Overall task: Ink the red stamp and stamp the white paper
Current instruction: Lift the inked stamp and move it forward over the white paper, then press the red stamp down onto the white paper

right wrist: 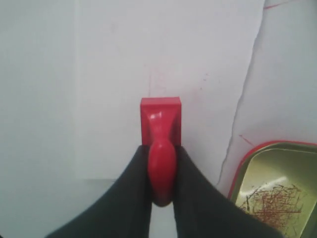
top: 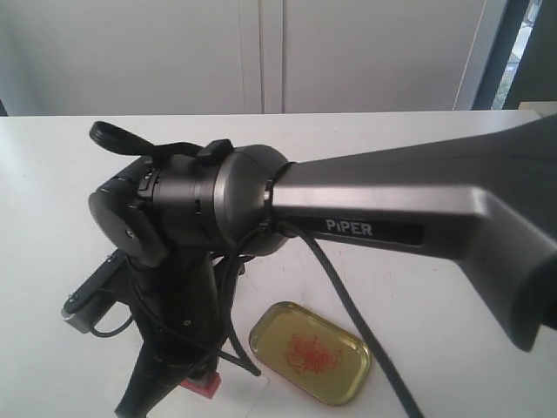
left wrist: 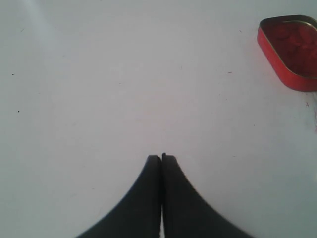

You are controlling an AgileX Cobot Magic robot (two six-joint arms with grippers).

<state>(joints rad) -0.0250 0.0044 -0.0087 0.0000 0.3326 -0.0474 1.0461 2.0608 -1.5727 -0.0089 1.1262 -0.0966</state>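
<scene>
The red stamp (right wrist: 161,124) is clamped by its rounded handle in the clenched jaws of the right gripper (right wrist: 161,149). Its square base is thus presented face down over the white paper (right wrist: 114,74). Whether it is pressed on the sheet or held just above cannot be told. Just beside the paper's edge lies the brass tin lid (right wrist: 270,173), smeared red and clear of the stamp. Farther off, the left gripper (left wrist: 161,159) is held closed on nothing above the white tabletop (left wrist: 99,74), with the red ink tin (left wrist: 282,57) nearby. In the exterior view the work is largely hidden by the right arm (top: 392,209).
</scene>
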